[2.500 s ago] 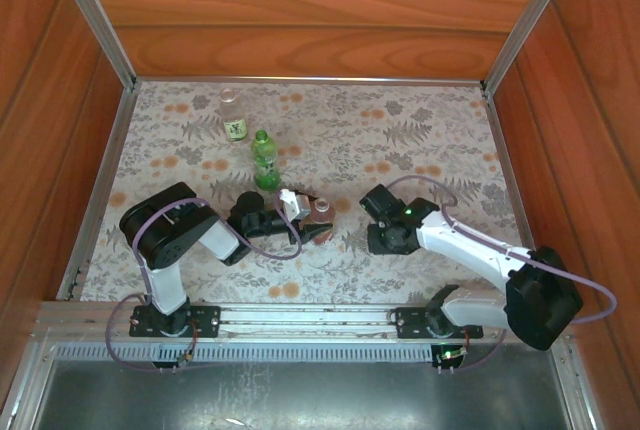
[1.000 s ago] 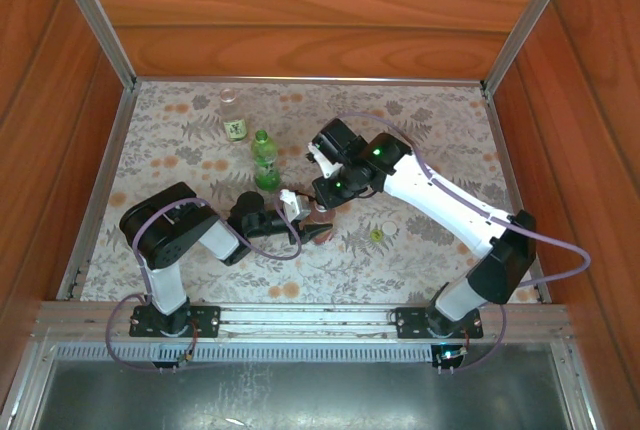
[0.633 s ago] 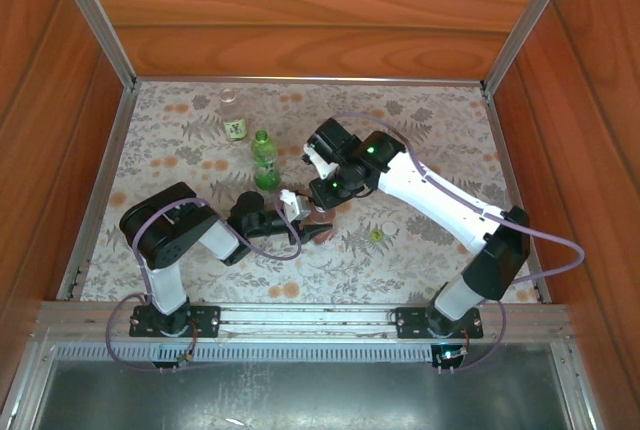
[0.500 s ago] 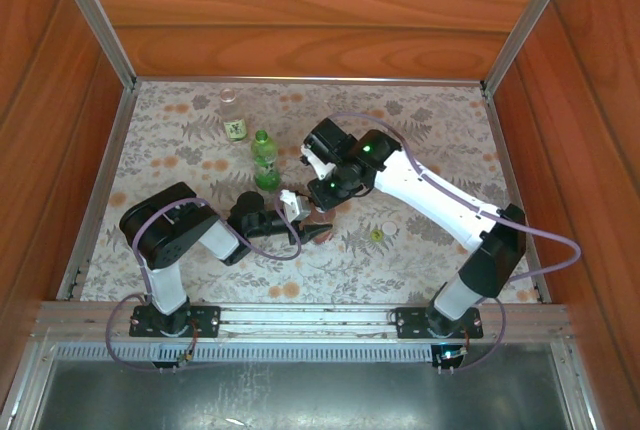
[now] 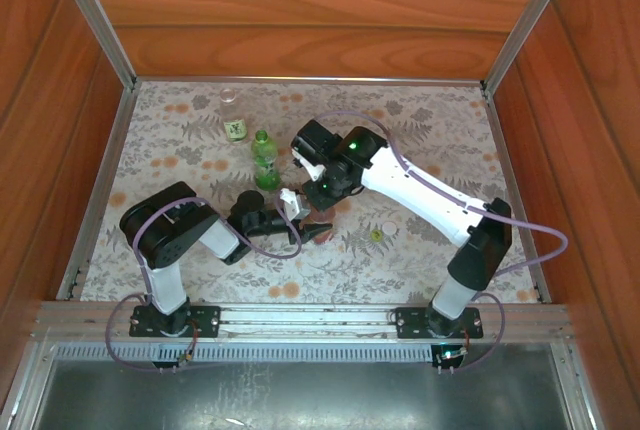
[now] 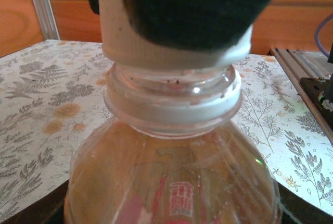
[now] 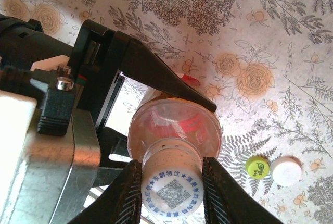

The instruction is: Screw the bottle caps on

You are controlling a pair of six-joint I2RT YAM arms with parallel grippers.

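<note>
Top view: three bottles on the floral bench, a clear pale-labelled plastic bottle and a green plastic bottle toward the far left corner, the third mid-bench under the right tool. Left wrist: this clear plastic bottle looks light and easily dented, best gripped low. Right wrist: the right tool clamps its small white plastic cap, the left tool grips its body, and a yellow-green cap and loose white cap lie together, making three caps.

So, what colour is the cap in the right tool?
White cap, blue print on top; clearest in the right wrist view.
</note>
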